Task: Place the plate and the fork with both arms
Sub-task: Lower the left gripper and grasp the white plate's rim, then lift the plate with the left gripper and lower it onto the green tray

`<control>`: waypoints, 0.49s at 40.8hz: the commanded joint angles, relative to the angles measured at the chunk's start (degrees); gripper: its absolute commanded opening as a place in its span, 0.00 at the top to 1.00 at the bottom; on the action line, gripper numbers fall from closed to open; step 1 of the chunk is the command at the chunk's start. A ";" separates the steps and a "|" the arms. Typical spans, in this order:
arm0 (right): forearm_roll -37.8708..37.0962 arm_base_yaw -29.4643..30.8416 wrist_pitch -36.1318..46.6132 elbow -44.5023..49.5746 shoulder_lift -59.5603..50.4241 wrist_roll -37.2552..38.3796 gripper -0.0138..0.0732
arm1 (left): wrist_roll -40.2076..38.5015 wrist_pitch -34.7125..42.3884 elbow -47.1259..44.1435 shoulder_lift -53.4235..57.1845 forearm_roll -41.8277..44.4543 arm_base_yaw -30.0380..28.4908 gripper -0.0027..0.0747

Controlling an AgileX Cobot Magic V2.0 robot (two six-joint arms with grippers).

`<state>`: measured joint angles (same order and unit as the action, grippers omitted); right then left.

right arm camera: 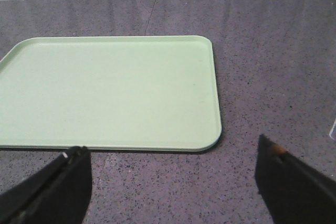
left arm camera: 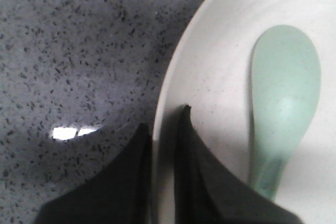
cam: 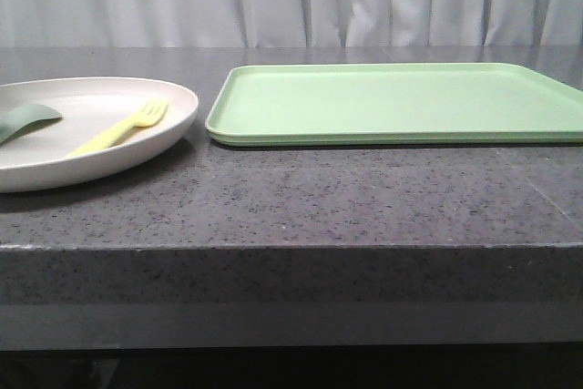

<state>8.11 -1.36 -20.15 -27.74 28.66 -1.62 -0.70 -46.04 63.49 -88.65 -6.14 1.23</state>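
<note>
The cream-white plate (cam: 91, 102) lies at the left end of the dark stone table. The pale-yellow fork (cam: 118, 129) lies in it, tines towards the tray, beside a teal-green spoon (cam: 27, 120). In the left wrist view my left gripper (left arm camera: 164, 119) straddles the plate's rim (left arm camera: 173, 77), one finger outside and one inside, shut on it. The spoon (left arm camera: 283, 93) lies just beyond the inner finger. The fork is out of that view. My right gripper (right arm camera: 170, 148) is open and empty above bare table, near a corner of the tray. Neither gripper shows in the front view.
A flat rectangular light-green tray (cam: 392, 102) lies to the right of the plate, a small gap between them; it also shows in the right wrist view (right arm camera: 105, 93). The table's front edge (cam: 291, 248) runs across the view. A white curtain hangs behind.
</note>
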 commanded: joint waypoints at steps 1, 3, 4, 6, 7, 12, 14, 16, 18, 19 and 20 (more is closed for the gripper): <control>0.19 -0.07 5.27 -2.23 0.53 -0.40 0.09 | 0.70 1.31 1.38 3.22 0.23 -0.45 0.99; 0.19 -0.07 5.33 -2.23 0.53 -0.40 0.09 | 0.70 1.43 1.47 4.20 -1.36 -1.36 0.99; 0.19 -0.07 5.33 -2.23 0.53 -0.40 0.09 | 0.70 1.43 1.57 4.60 -2.39 -1.89 0.99; 0.19 -0.07 5.33 -2.23 0.53 -0.40 0.09 | 1.15 1.43 1.82 5.75 -4.22 -3.09 0.99; 0.19 -0.07 5.33 -2.23 0.53 -0.40 0.09 | 1.64 1.43 1.94 6.29 -5.39 -3.58 0.99; 0.19 -0.07 5.33 -2.23 0.53 -0.40 0.09 | 5.31 0.77 3.58 9.15 -11.17 -5.45 0.99; 0.19 -0.07 5.33 -2.23 0.53 -0.40 0.09 | 5.90 0.35 4.67 10.00 -12.83 -5.58 0.99; 0.19 -0.07 5.33 -2.23 0.53 -0.40 0.09 | 6.30 0.04 5.94 10.25 -14.25 -5.58 0.99; 0.19 -0.07 5.33 -2.23 0.53 -0.40 0.09 | 7.06 -0.72 7.13 10.25 -16.35 -5.29 0.99; 0.19 -0.07 5.27 -2.23 0.53 -0.40 0.09 | 7.44 -1.17 7.80 10.25 -17.79 -5.18 0.99; 0.19 -0.07 5.27 -2.23 0.53 -0.40 0.09 | 7.94 -1.44 8.15 10.14 -18.47 -5.03 0.99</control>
<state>8.11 -1.36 -20.04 -27.74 28.66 -1.62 6.04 -48.96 68.12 -80.79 -18.55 -4.27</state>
